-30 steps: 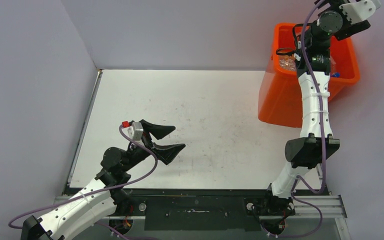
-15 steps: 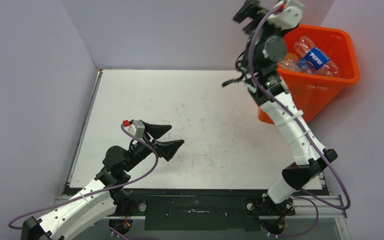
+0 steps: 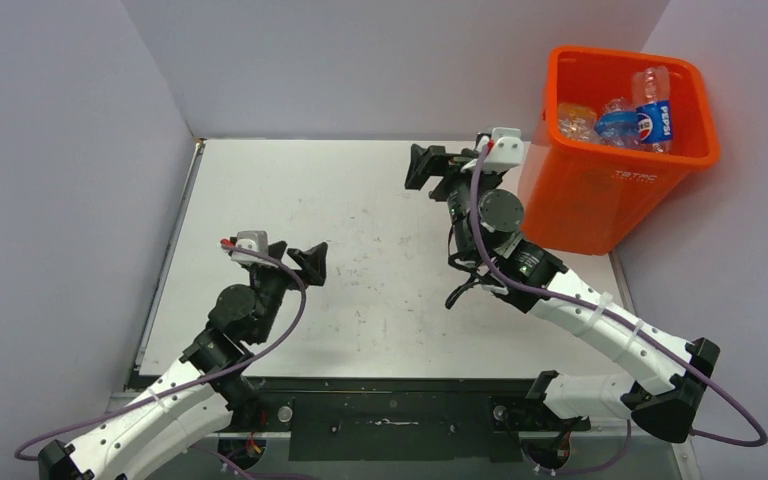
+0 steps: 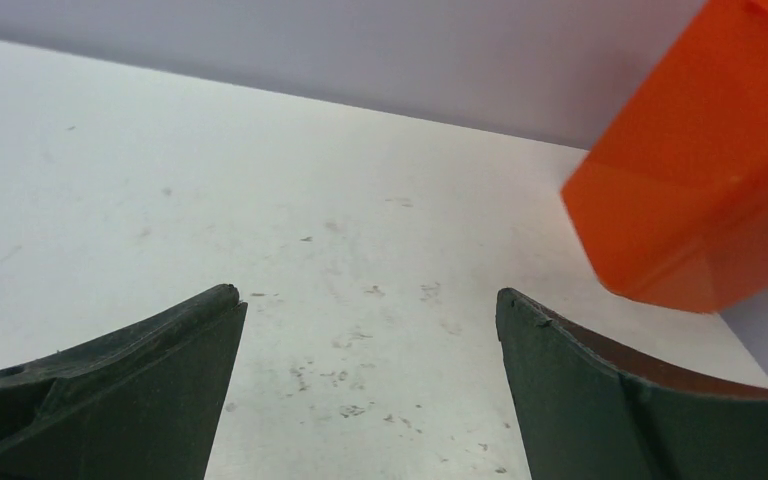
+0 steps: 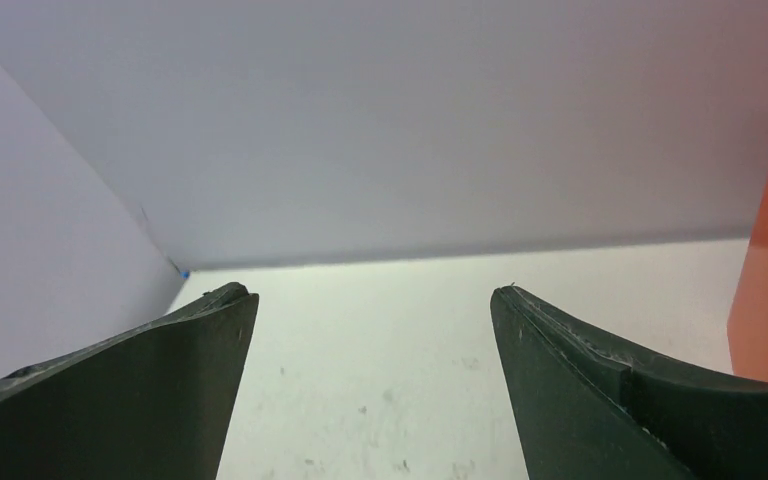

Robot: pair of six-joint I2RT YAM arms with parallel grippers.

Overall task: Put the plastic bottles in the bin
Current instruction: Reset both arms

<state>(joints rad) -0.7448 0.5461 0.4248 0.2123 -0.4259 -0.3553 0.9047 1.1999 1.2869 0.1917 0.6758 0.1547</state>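
Plastic bottles [image 3: 615, 122] heaped in bin [image 3: 600, 195]. Bin upright, mouth up, at far right corner of counter [image 3: 380, 240]. Blue-labelled bottle [image 3: 652, 118] lies long axis near-to-far. Left hand [image 4: 368, 305], right hand [image 5: 372, 295]: fingers apart, holding nothing. Counter white, scuffed; walls [image 3: 360, 60] pale lilac.

At the upper right of the overhead view, the bin [image 3: 610, 195] is bright orange with small white lettering. The plastic bottles [image 3: 650, 118] inside are clear and orange-tinted, and one has a blue, red and white label. The table [image 3: 360, 190] is white with grey speckles. My fingers [image 4: 130, 400] are dull black, my arm links [image 3: 590, 310] white, and the walls [image 3: 360, 60] pale lilac-grey.
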